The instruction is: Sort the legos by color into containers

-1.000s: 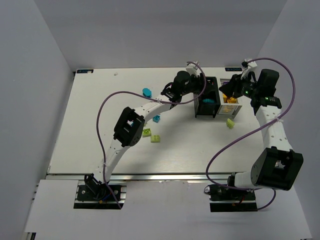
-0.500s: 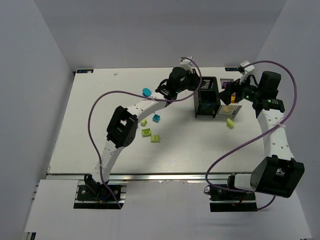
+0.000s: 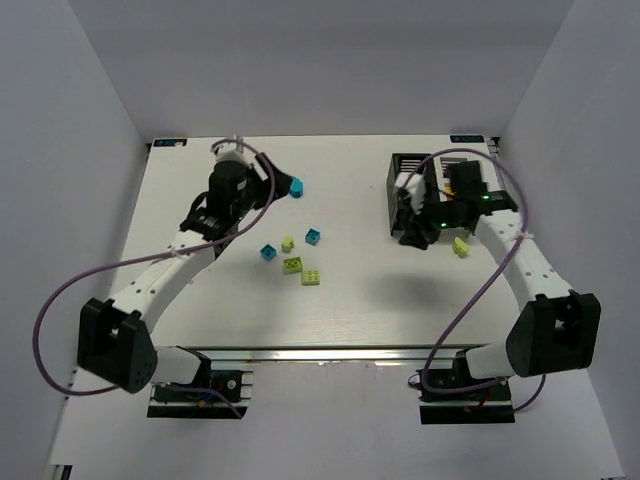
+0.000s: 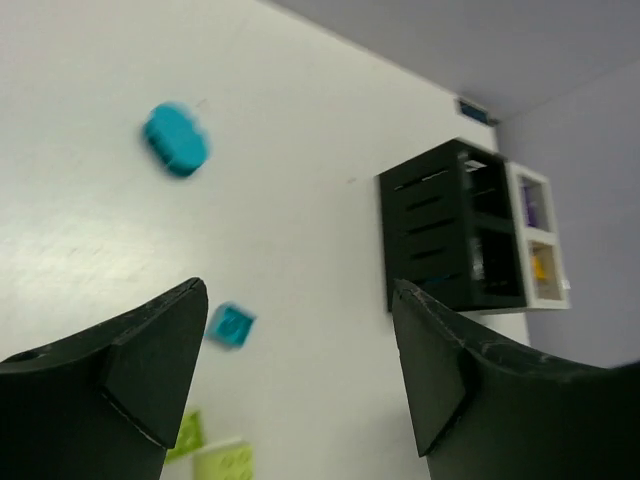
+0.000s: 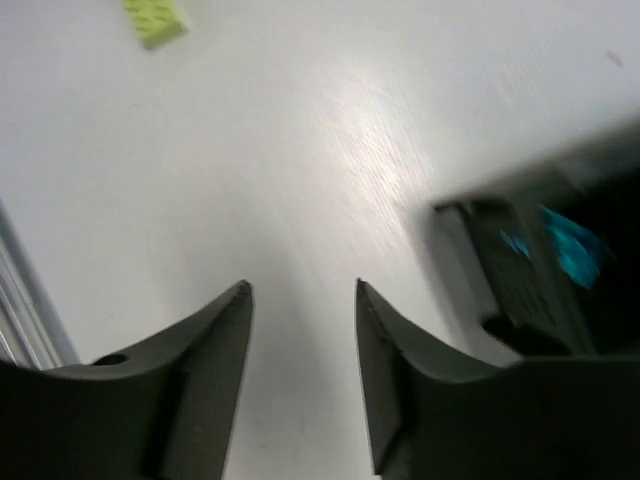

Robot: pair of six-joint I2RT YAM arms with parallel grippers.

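Left gripper (image 3: 262, 178) hangs with its jaws wide apart and nothing between them, over the far-left part of the table (image 3: 200, 300). The rounded teal brick (image 3: 294, 186) lies well beyond and below its fingertips, on the side toward the containers. In the wrist view it sits ahead and left of the gap, not yet between the fingers. Its long axis seems to slant across the line of approach, though blur leaves that unsure, so the jaws would probably need to turn and span its short side. Farther out, two small teal bricks (image 3: 313, 236) and a cluster of lime bricks (image 3: 293, 264) lie toward the table's middle. Well apart stands the black bin (image 3: 398, 170) joined to the white tray (image 4: 540, 235). The right gripper (image 3: 412, 228), partly parted and empty, sits just before that bin, so the left arm is far nearer.
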